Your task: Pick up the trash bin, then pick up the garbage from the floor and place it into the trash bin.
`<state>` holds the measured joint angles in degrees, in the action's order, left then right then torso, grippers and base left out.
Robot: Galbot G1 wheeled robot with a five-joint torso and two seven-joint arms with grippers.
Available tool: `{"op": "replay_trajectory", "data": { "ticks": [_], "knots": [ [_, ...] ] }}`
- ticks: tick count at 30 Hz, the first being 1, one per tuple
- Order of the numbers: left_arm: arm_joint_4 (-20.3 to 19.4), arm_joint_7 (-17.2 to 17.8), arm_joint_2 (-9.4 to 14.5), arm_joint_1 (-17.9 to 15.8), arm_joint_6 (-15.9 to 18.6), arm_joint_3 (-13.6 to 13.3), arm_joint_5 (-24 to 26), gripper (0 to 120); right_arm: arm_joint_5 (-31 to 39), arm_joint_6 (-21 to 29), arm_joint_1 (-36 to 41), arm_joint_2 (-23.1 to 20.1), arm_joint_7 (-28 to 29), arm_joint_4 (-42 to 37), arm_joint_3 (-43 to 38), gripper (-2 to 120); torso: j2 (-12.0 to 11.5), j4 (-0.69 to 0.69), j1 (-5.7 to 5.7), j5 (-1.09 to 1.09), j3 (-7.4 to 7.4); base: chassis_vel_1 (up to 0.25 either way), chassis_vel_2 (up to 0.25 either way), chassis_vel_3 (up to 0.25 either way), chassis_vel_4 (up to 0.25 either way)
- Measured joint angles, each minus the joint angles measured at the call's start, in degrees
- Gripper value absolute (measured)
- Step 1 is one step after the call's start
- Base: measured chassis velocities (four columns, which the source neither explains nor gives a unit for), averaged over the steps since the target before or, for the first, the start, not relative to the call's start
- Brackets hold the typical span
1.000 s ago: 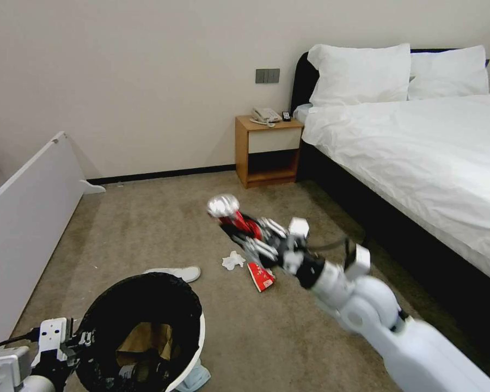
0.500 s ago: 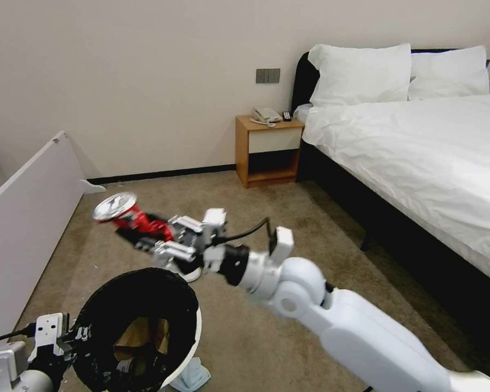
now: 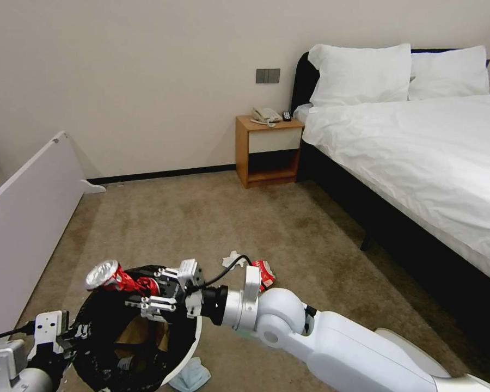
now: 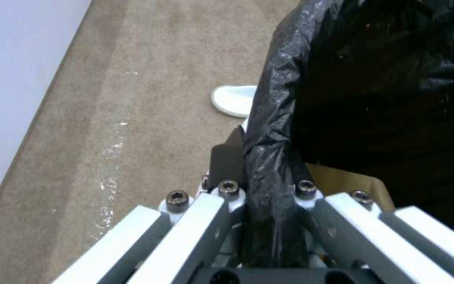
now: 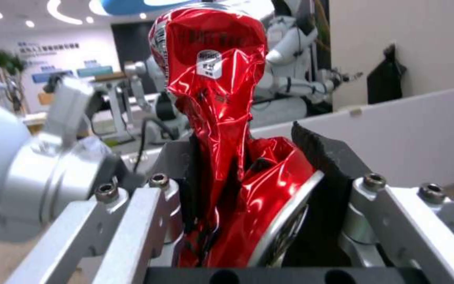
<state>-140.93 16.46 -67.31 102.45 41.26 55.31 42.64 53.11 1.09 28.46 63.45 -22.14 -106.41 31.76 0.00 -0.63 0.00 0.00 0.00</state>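
Note:
The trash bin (image 3: 188, 348), white with a black bag (image 4: 274, 98) over its rim, hangs tilted at the lower left. My left gripper (image 3: 71, 333) (image 4: 266, 173) is shut on that rim. My right gripper (image 3: 141, 293) (image 5: 248, 157) reaches across the bin's mouth, shut on the crushed red can (image 3: 113, 276) (image 5: 216, 79), which is held over the bin's far-left rim. Brown paper (image 3: 141, 335) lies inside the bin. On the carpet lie a white tissue (image 3: 232, 258), a red-white packet (image 3: 264, 272) and a light-blue cloth (image 3: 190, 377). A white slipper (image 4: 232, 100) lies beside the bin.
A bed (image 3: 419, 152) with a dark base runs along the right. A wooden nightstand (image 3: 268, 152) with a phone stands against the back wall. A white panel (image 3: 27, 218) leans along the left. Open carpet (image 3: 201, 218) lies between them.
My right arm has swung left and down with the can, from above the open carpet to over the bin's mouth. The left gripper keeps hold of the bin's rim.

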Motion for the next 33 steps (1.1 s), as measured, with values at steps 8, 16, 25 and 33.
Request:
{"op": "replay_trajectory", "data": {
  "ticks": [8, 16, 25, 33],
  "knots": [
    [-0.36, 0.05, 0.05, 0.16, 0.04, 0.23, 0.21, 3, -3.75, -0.42, 1.8, -1.95, 0.34, 0.6, 0.21, 50, 0.0, 0.0, 0.0, 0.0, 0.0, 0.0, 0.0, 0.0, 0.0],
    [-0.77, 0.1, -0.13, 0.25, 0.1, 0.0, 0.37, 3, -4.44, -0.79, 2.11, -1.25, 0.25, 0.81, 0.42, 76, 0.0, 0.01, 0.0, 0.0, 0.0, 0.0, 0.0, 0.0, 0.0],
    [-0.98, 0.19, -0.32, 0.63, 0.12, -0.22, 0.41, 3, -4.48, -1.35, 1.82, -0.44, -0.24, 0.95, 0.46, 100, 0.0, 0.0, 0.0, 0.0, 0.0, 0.0, 0.0, 0.0, 0.0],
    [-0.98, 0.22, -0.33, 0.69, 0.13, -0.19, 0.4, 3, -4.34, -2.18, 1.94, -0.31, -0.71, 0.72, -0.92, 100, 0.0, 0.0, 0.0, 0.0, 0.0, 0.0, 0.0, 0.0, 0.0]
  ]
}}
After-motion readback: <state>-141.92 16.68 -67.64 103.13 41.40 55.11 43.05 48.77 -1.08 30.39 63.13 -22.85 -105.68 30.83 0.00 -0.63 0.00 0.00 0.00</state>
